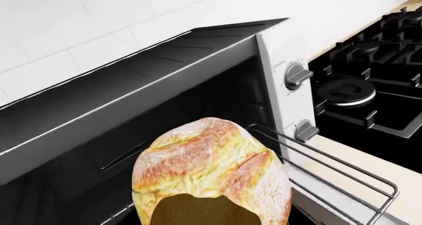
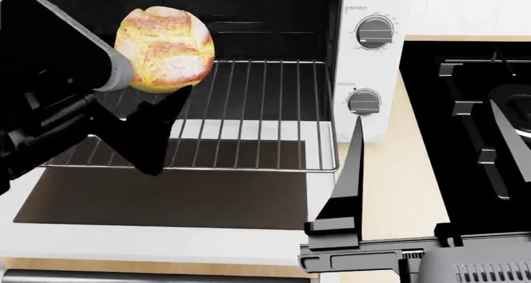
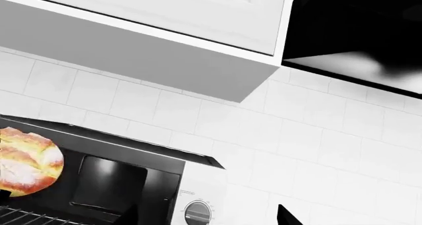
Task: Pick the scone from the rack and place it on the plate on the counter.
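Note:
The scone is golden with reddish crust and white dusting. My left gripper is shut on it and holds it a little above the left part of the silver wire rack, in front of the open toaster oven. The scone fills the left wrist view, with the rack's corner beside it. It also shows in the right wrist view. My right gripper is open and empty over the beige counter, its fingers pointing at the oven's knobs. The plate is out of view.
The white toaster oven has two knobs, and its glass door lies folded down in front of the rack. The black cooktop with burner grates lies to the right. A tiled wall and upper cabinets stand behind.

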Available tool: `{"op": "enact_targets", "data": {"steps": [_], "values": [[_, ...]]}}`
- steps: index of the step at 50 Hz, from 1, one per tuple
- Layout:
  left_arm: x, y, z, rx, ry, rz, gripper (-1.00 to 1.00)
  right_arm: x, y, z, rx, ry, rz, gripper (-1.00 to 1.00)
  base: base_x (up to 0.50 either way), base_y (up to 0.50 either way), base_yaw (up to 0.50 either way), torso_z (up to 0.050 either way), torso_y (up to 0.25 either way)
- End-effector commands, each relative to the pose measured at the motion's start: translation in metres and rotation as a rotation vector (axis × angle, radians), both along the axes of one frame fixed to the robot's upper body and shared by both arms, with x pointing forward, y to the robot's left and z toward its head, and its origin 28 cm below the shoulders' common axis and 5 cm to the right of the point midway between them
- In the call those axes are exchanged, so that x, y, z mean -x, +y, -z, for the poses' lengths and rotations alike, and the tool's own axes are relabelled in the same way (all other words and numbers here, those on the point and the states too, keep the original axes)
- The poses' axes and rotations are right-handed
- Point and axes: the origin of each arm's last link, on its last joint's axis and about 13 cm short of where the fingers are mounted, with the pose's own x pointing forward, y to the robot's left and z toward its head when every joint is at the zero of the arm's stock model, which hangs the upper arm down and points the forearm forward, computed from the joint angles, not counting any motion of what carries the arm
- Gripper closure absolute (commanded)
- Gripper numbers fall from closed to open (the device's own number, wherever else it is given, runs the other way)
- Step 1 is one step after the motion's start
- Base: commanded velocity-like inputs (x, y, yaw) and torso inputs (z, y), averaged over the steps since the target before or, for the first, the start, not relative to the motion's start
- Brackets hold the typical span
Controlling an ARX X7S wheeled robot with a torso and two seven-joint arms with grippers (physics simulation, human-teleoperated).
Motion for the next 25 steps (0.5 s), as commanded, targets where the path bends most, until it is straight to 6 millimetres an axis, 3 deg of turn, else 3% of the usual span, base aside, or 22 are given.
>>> {"op": "enact_targets", "data": {"steps": [1, 6, 14, 25], "values": [[0.078, 0.028, -0.008, 0.057, -0.061, -0.159, 1.0, 0.0, -0.001, 0.001, -0.009, -0.004, -0.005, -1.0, 0.0, 0.0, 0.0, 0.0, 0.0], [0.097, 0.041, -0.014, 0.095, -0.099, -0.241, 1.0, 0.001, 0.0, 0.001, -0.009, -0.006, -0.004, -1.0, 0.0, 0.0, 0.0, 0.0, 0.0], [0.119, 0.065, -0.003, 0.188, -0.117, -0.358, 1.0, 0.0, 0.001, 0.0, -0.007, -0.011, -0.01, -1.0, 0.0, 0.0, 0.0, 0.0, 0.0], [0.128, 0.095, 0.002, 0.318, -0.174, -0.6, 1.0, 0.0, 0.004, 0.0, -0.002, -0.011, -0.016, -1.0, 0.0, 0.0, 0.0, 0.0, 0.0]]}}
